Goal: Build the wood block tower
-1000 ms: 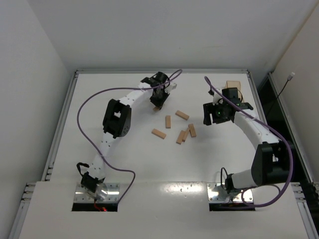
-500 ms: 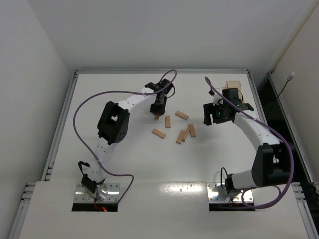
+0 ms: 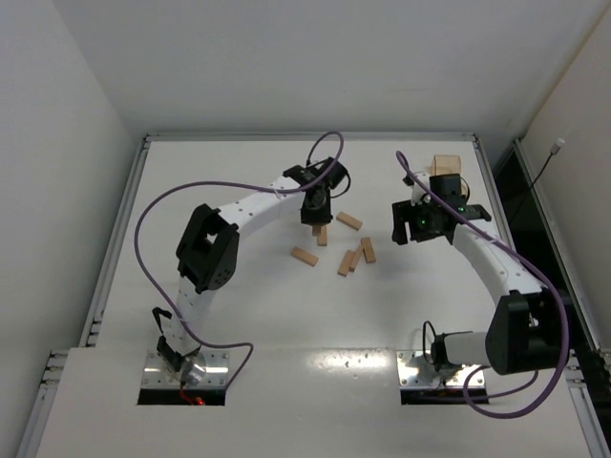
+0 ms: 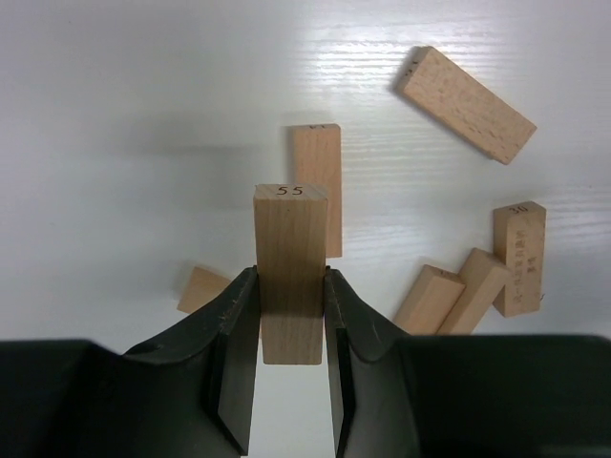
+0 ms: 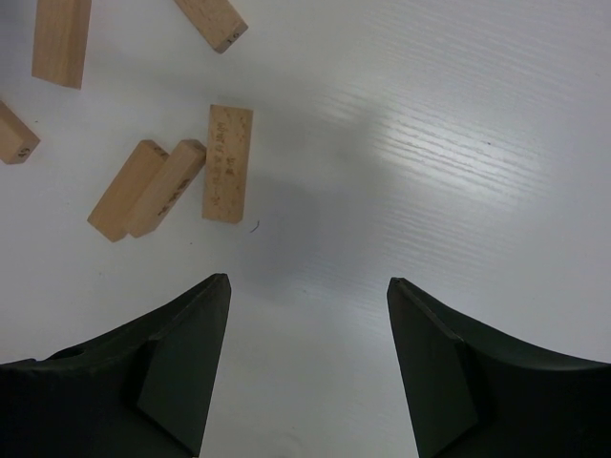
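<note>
My left gripper point(image 4: 290, 279) is shut on a light-tan wooden block point(image 4: 290, 243), holding it by its long sides above the table. Right under it another block point(image 4: 319, 157) lies flat. In the top view the left gripper point(image 3: 316, 214) hangs just behind that lying block point(image 3: 323, 236). Several more loose blocks lie flat around it, among them one point(image 3: 348, 221), one point(image 3: 305, 256) and a touching pair point(image 3: 350, 260). The wood block tower is out of view; nothing is stacked. My right gripper point(image 5: 307, 286) stands open over bare table, to the right of the blocks point(image 5: 227, 162).
A shallow tan tray point(image 3: 446, 164) sits at the far right corner behind the right gripper point(image 3: 407, 227). Purple cables loop over both arms. A raised rim point(image 3: 134, 210) borders the white table.
My left arm has carried its block rightward and nearer, from behind the scattered blocks to just over the block lying lengthwise. The right arm has barely shifted.
</note>
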Controlling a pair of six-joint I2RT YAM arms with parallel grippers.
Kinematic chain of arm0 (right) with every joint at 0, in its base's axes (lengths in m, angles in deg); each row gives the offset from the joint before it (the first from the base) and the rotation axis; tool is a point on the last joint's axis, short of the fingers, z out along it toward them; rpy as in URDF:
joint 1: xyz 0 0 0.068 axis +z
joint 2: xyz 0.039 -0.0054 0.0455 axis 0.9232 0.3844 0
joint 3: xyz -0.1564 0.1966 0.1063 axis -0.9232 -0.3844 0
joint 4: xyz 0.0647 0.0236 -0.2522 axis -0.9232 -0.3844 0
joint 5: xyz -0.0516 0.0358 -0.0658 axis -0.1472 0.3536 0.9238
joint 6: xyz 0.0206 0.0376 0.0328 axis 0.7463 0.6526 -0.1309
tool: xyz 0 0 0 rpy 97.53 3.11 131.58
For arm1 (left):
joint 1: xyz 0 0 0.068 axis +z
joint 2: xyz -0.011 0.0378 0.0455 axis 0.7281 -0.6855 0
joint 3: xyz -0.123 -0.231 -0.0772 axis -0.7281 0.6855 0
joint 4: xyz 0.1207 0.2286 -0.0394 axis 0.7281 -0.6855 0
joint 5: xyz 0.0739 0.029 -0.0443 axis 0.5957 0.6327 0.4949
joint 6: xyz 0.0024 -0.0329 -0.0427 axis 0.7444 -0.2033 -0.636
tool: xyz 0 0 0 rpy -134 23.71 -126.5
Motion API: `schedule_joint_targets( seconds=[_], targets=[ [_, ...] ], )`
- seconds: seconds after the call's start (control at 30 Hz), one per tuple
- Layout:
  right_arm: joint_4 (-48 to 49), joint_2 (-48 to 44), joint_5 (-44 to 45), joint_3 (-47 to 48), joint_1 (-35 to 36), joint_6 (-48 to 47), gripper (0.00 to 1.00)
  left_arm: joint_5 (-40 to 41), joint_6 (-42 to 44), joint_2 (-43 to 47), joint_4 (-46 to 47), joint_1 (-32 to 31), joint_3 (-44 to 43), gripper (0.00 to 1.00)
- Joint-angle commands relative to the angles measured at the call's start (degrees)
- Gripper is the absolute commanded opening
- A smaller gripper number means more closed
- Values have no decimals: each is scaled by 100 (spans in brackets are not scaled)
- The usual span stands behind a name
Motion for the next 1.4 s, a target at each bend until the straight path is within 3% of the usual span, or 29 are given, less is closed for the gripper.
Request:
schedule_joint_targets(
  seconds=[0.0, 0.47, 1.37],
  targets=[
    [53, -205, -59, -44, -38, 61, 64, 331, -380, -32, 101, -267, -174, 0],
    [106, -257, -59, -96, -91, 61, 64, 507, -380, -278, 153, -425, -164, 0],
    [211, 463, -112, 519, -91, 61, 64, 507, -213, -674, 153, -267, -455, 0]
  ],
)
